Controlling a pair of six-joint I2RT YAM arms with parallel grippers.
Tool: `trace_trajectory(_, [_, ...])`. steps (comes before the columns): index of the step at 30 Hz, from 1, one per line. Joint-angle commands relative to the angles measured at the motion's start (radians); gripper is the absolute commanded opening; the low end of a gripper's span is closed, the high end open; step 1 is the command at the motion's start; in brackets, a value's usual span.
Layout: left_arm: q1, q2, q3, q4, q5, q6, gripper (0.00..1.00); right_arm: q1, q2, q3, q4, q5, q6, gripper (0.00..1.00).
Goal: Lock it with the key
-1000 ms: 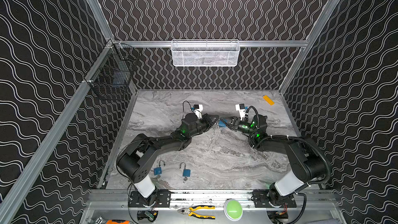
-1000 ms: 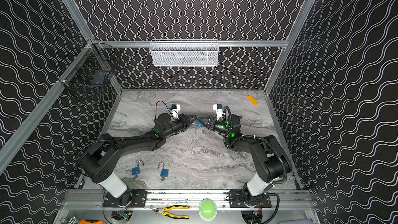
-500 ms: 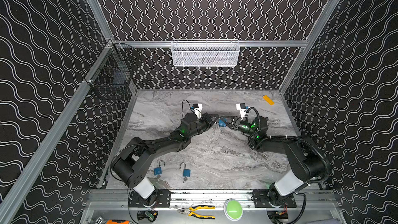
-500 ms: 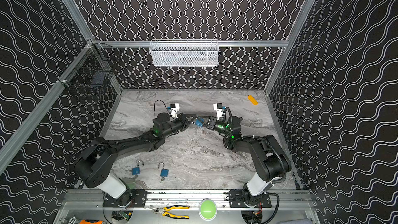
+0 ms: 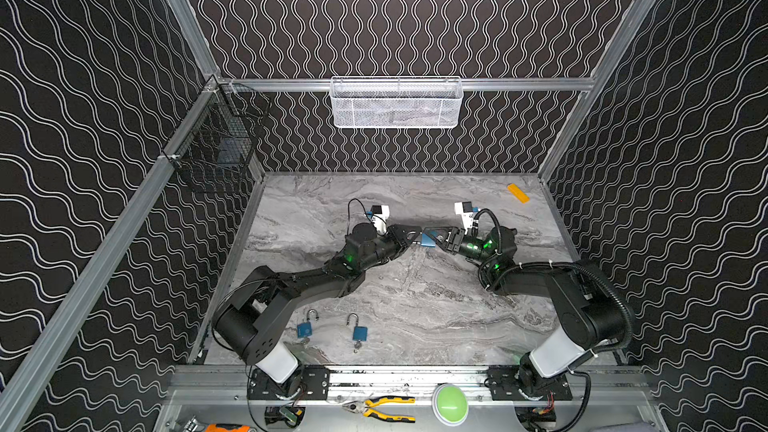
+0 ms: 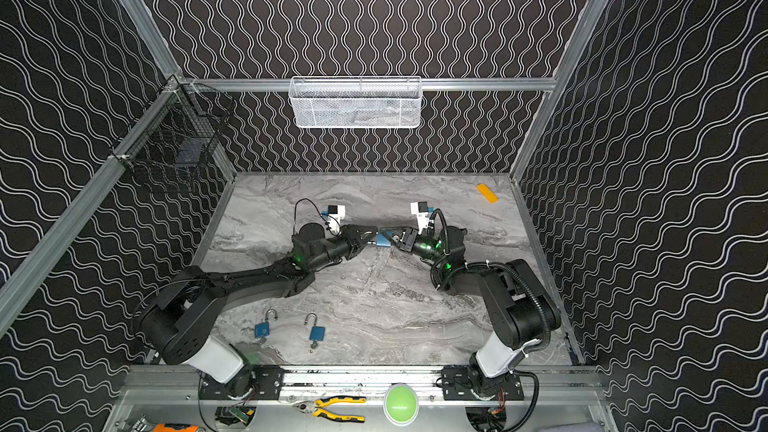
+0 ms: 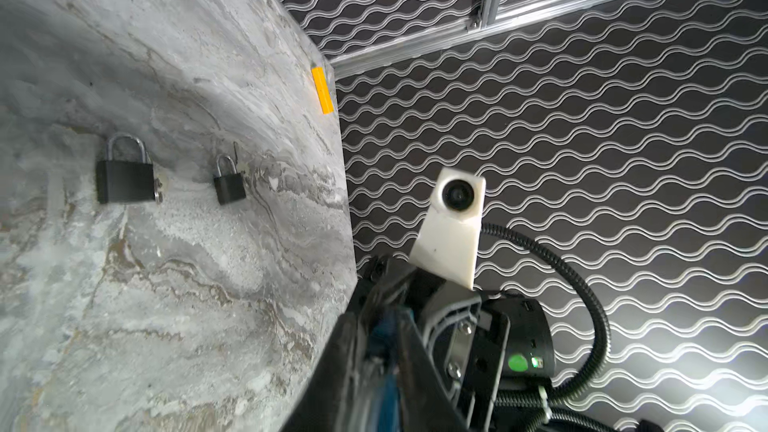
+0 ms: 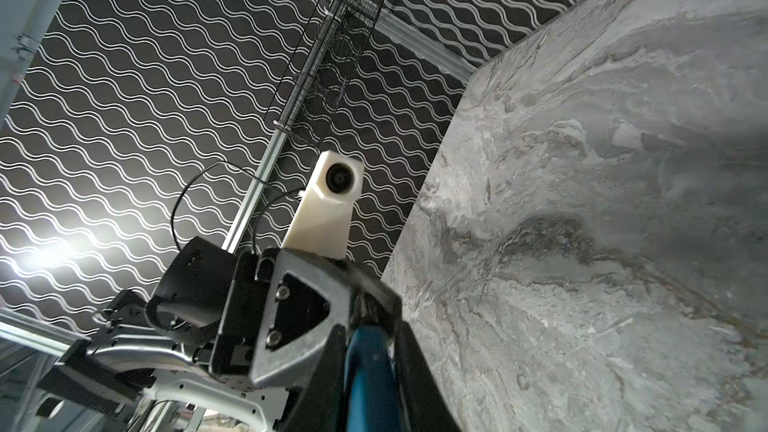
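A blue padlock (image 5: 427,239) (image 6: 384,239) hangs just above the marble table's middle, and my right gripper (image 5: 436,238) (image 6: 392,238) is shut on its body. In the right wrist view the padlock (image 8: 370,367) fills the gap between the right gripper's (image 8: 370,351) fingers. My left gripper (image 5: 413,238) (image 6: 371,239) meets the padlock's free end from the left. In the left wrist view its jaws (image 7: 384,351) stand a narrow way apart around something blurred, with the blue padlock (image 7: 384,326) beyond. The key itself is hidden between the fingers.
Two more blue padlocks (image 5: 304,328) (image 5: 359,332) lie near the front left. Two black padlocks (image 7: 124,180) (image 7: 229,187) lie on the table in the left wrist view. An orange block (image 5: 518,193) sits at the back right. A white basket (image 5: 396,103) and a black wire basket (image 5: 216,151) hang on the walls.
The left arm's elbow has swung lower and to the left while its gripper stayed at the padlock. The right arm has hardly moved.
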Motion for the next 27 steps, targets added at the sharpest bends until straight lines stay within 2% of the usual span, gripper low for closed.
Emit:
trace_trajectory(1, [0.006, -0.012, -0.014, 0.068, 0.067, -0.008, 0.24, -0.002, 0.008, -0.003, 0.102, 0.027, 0.011, 0.0])
trace_trajectory(9, [0.018, 0.005, -0.023, 0.088, 0.073, -0.013, 0.25, -0.002, 0.008, -0.011, 0.097, 0.025, 0.011, 0.0])
trace_trajectory(12, [0.019, 0.024, -0.026, 0.109, 0.081, -0.02, 0.19, -0.002, 0.015, -0.011, 0.107, 0.021, 0.028, 0.0])
trace_trajectory(16, [0.019, 0.039, -0.032, 0.109, 0.084, -0.016, 0.14, -0.002, 0.027, -0.003, 0.151, 0.008, 0.112, 0.0])
trace_trajectory(23, [0.021, 0.044, -0.025, 0.06, 0.082, 0.022, 0.02, -0.004, -0.018, 0.019, 0.056, -0.003, 0.143, 0.0])
trace_trajectory(27, [0.023, 0.044, -0.026, 0.041, 0.082, 0.041, 0.0, -0.003, -0.03, 0.029, 0.032, -0.012, 0.167, 0.0])
